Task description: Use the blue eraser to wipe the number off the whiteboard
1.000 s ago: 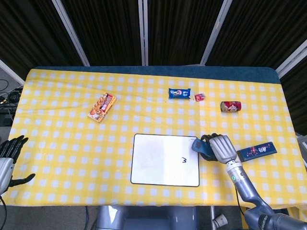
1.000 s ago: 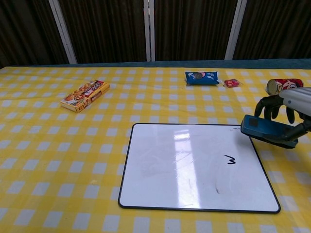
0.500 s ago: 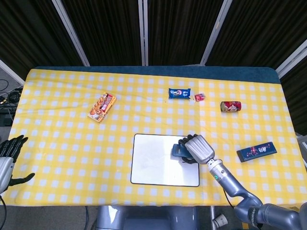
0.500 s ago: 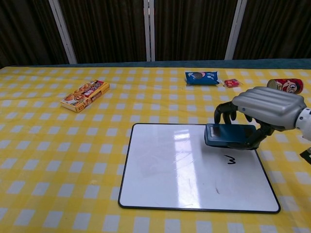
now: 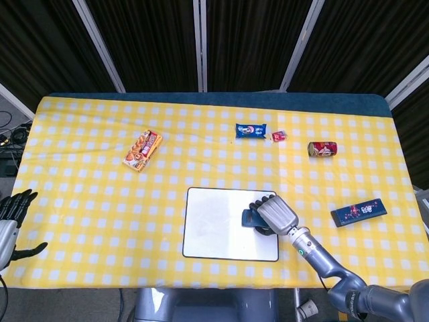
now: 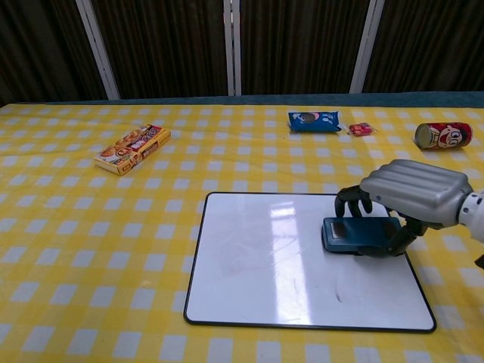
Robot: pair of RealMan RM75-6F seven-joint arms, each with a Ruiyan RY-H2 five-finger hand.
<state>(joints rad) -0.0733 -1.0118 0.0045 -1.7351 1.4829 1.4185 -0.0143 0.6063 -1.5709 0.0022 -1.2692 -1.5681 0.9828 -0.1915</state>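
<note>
While the right robot hand (image 6: pixel 412 198) grips the blue eraser (image 6: pixel 360 234), the eraser lies flat on the right part of the whiteboard (image 6: pixel 257 265), covering the spot beneath it. The left robot hand (image 5: pixel 12 221) hovers over the worktop's (image 5: pixel 80 194) left edge, fingers spread, holding nothing

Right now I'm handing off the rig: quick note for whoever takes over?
Right robot hand grips the blue eraser, set down on the right part of the whiteboard. No number is visible; the eraser may be covering it.
Left robot hand is above the table's left edge, holding nothing, fingers apart.
Done: eraser picked up and brought to the board.
Left: wipe, lift, confirm the number is gone.
</note>
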